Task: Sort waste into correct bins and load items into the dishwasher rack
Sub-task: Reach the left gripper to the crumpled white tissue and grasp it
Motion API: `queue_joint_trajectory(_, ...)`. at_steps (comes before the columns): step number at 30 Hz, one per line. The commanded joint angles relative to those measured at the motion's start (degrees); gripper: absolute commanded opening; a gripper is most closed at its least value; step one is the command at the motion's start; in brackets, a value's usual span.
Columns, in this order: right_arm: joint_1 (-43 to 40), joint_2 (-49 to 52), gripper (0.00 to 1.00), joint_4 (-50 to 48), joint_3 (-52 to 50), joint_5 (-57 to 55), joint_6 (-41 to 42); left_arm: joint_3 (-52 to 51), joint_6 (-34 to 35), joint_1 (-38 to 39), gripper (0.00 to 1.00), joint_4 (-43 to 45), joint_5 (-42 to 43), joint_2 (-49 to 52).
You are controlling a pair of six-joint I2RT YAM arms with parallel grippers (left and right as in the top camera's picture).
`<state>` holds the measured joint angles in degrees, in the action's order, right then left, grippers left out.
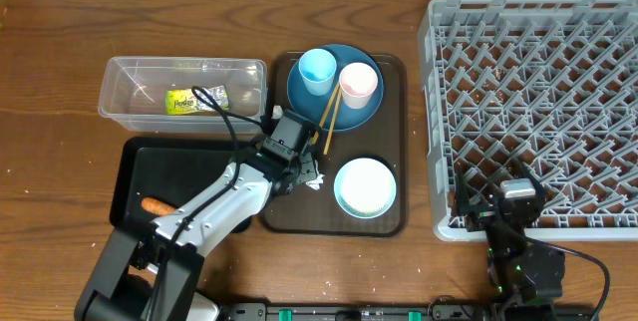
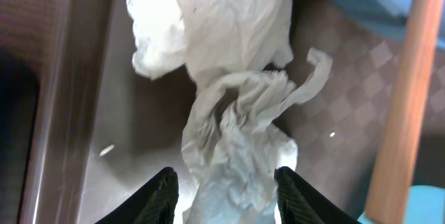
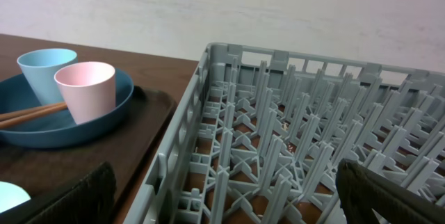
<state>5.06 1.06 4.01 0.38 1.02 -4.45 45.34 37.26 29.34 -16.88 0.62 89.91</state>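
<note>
The crumpled white tissue (image 2: 236, 113) lies on the brown serving tray (image 1: 299, 211), and my left gripper (image 2: 226, 182) is part open around its near end, one finger on either side. From overhead that gripper (image 1: 299, 166) sits at the tray's left edge, just below the wooden chopsticks (image 1: 327, 124). The blue plate (image 1: 302, 97) carries the light blue cup (image 1: 318, 69) and the pink cup (image 1: 359, 82). A white bowl (image 1: 365, 186) stands on the tray's near half. My right gripper (image 3: 222, 182) hangs open and empty over the front left corner of the grey dishwasher rack (image 1: 538, 102).
The clear tub (image 1: 120, 92) at the left holds the yellow-green wrapper (image 1: 184, 102). In front of it the black tray (image 1: 150, 161) holds the orange carrot piece (image 1: 158, 204). A few white grains lie beside the tissue.
</note>
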Motion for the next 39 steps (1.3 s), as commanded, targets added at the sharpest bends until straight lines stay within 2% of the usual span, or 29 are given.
queue_joint_trajectory(1,-0.15,-0.04,0.99,0.26,-0.07,-0.39,-0.13,-1.6,-0.63,0.26,0.48,1.09,-1.77,0.48)
queue_joint_trajectory(6,-0.15,-0.04,0.99,0.24,-0.07,-0.39,-0.13,-2.05,-3.15,0.26,0.48,1.6,-1.77,0.81)
queue_joint_trajectory(18,-0.15,-0.04,0.99,0.26,-0.07,-0.39,-0.13,-2.08,-3.17,0.26,0.47,1.9,-1.77,1.99)
queue_joint_trajectory(24,-0.15,-0.04,0.99,0.24,-0.07,-0.39,-0.13,-2.08,-3.21,0.26,0.41,4.39,-1.77,5.18)
queue_joint_trajectory(28,-0.15,-0.04,0.99,0.26,-0.07,-0.39,-0.13,-2.08,-3.19,0.26,0.33,4.42,-1.77,6.91)
queue_joint_trajectory(33,-0.15,-0.04,0.99,0.26,-0.07,-0.39,-0.13,-2.08,-3.19,0.26,0.32,4.35,-1.75,7.52)
queue_joint_trajectory(39,-0.15,-0.04,0.99,0.26,-0.07,-0.39,-0.13,-2.08,-3.19,0.26,0.19,3.93,-1.53,7.5)
